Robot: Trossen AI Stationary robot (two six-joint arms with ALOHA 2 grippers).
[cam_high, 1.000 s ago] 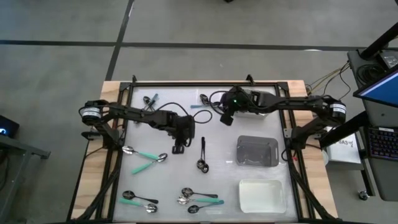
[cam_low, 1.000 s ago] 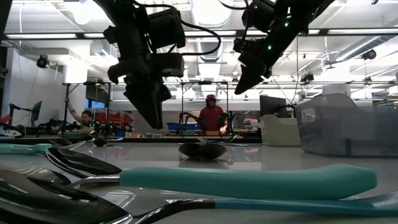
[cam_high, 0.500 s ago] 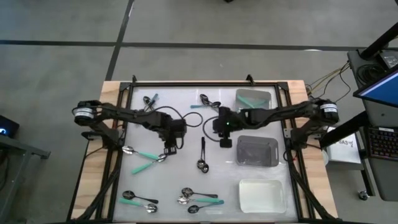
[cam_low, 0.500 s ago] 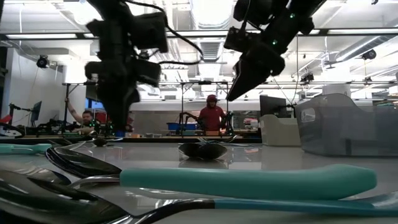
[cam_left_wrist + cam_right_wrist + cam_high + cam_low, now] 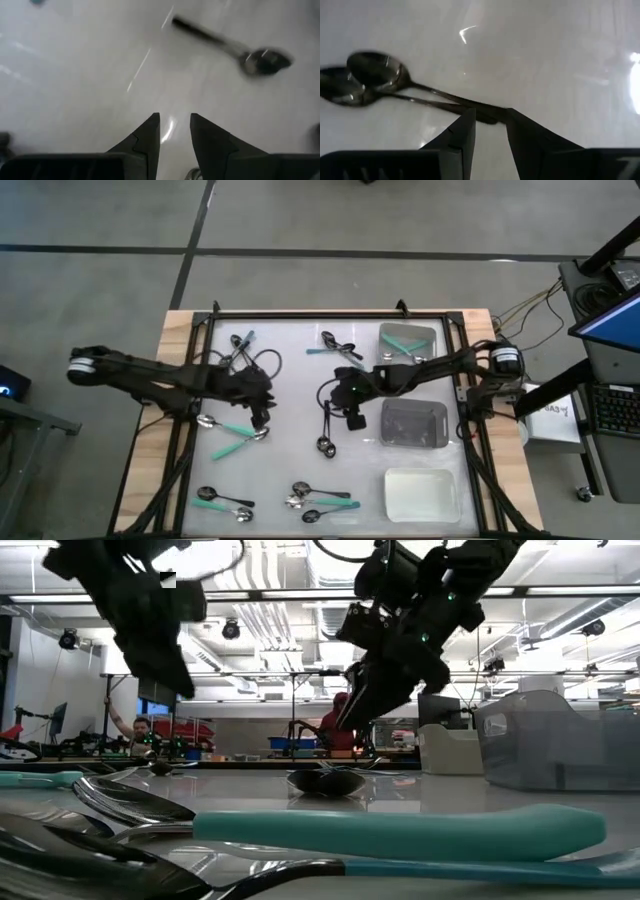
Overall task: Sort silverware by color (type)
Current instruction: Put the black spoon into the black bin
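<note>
While most of the silverware lies scattered over the white table [image 5: 290, 450], the right gripper [image 5: 489, 120] hangs low over the pair of dark spoons [image 5: 325, 428] near the table's middle, and its wrist view shows the jaws standing narrowly apart, empty, with the two crossed handles running just beyond the tips and the bowls [image 5: 370, 70] off to one side. The left gripper [image 5: 174, 125] sits over bare table just above the two teal-handled spoons [image 5: 232, 433] on the left, its jaws likewise a narrow gap with nothing between them; a dark spoon [image 5: 235, 47] shows farther off in its view. Other spoons lie in small groups along the front edge [image 5: 318, 498], at front left [image 5: 222, 499] and near the back [image 5: 340, 347], while some teal-handled pieces already rest in the tray at the back right [image 5: 407, 337]; the grey tray [image 5: 413, 423] and the white tray [image 5: 421, 492] look unfilled. Judging by this, sorting is in its early part and the step in hand is the right arm's approach to a dark spoon. The next move would call for lowering so the jaws straddle one handle only, since the two lie crossed and touching.
</note>
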